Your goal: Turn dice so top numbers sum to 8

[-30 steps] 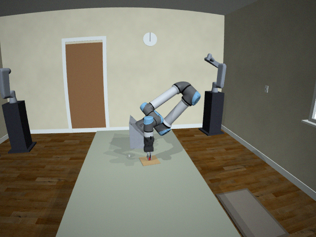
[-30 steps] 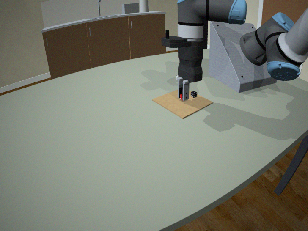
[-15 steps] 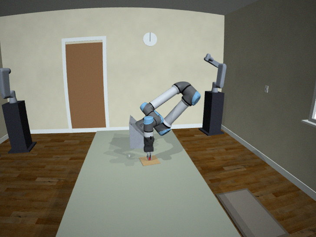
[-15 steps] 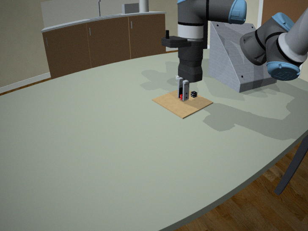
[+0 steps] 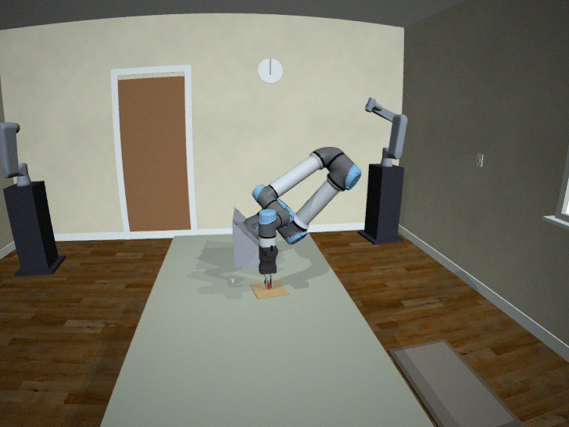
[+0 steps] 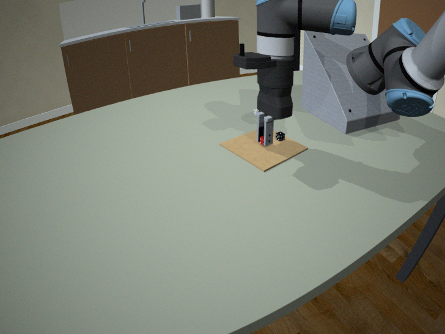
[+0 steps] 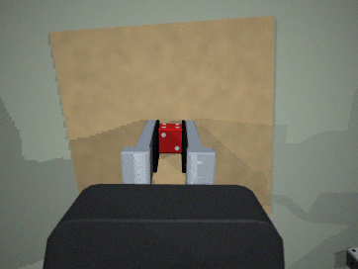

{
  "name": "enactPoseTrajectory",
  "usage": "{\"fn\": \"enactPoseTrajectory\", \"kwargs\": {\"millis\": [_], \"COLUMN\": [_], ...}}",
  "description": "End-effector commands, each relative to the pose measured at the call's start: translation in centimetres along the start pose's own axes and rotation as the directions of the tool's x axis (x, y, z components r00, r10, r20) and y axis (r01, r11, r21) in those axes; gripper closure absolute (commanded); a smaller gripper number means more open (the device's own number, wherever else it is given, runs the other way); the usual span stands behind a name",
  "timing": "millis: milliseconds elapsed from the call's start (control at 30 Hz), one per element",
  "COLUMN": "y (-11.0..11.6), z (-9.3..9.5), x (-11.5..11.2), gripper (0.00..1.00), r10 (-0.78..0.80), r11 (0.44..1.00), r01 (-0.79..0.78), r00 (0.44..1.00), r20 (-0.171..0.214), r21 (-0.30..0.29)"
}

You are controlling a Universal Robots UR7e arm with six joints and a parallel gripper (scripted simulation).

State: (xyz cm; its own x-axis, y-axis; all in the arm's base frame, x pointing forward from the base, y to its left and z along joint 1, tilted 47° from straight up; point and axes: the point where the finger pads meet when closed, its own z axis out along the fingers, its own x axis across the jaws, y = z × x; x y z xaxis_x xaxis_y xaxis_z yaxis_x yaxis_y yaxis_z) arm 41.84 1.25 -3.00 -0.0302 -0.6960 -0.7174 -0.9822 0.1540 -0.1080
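My gripper (image 7: 170,135) points straight down over the tan mat (image 6: 263,148) and is shut on the red die (image 7: 170,136), which sits between the fingertips at the mat's surface. It also shows in the exterior view (image 6: 261,139) and the top view (image 5: 268,284). The black die (image 6: 280,136) lies on the mat just right of the fingers. The white die (image 6: 256,111) lies on the table behind the gripper, off the mat; it also shows in the top view (image 5: 233,279) and at the wrist view's bottom right corner (image 7: 351,256).
The arm's grey wedge-shaped base (image 6: 341,89) stands on the table right behind the mat. A brown cabinet (image 6: 150,54) stands beyond the far table edge.
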Motion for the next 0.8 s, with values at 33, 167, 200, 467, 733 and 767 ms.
{"fn": "enactPoseTrajectory", "kwargs": {"millis": [33,167,200,467,733,767], "y": [0.16,0.16,0.16,0.16,0.16,0.16], "z": [0.31,0.42,0.44,0.52,0.52,0.52], "x": [-0.11,-0.11,-0.11,-0.11,-0.11,-0.11], "gripper": [0.66,0.66,0.66,0.66,0.66,0.66], "r10": [0.002,0.002,0.002,0.002,0.002,0.002], "r11": [1.0,1.0,1.0,1.0,1.0,1.0], "r01": [-0.002,-0.002,-0.002,-0.002,-0.002,-0.002], "r00": [1.0,1.0,1.0,1.0,1.0,1.0], "r20": [0.003,0.003,0.003,0.003,0.003,0.003], "r21": [-0.002,-0.002,-0.002,-0.002,-0.002,-0.002]}}
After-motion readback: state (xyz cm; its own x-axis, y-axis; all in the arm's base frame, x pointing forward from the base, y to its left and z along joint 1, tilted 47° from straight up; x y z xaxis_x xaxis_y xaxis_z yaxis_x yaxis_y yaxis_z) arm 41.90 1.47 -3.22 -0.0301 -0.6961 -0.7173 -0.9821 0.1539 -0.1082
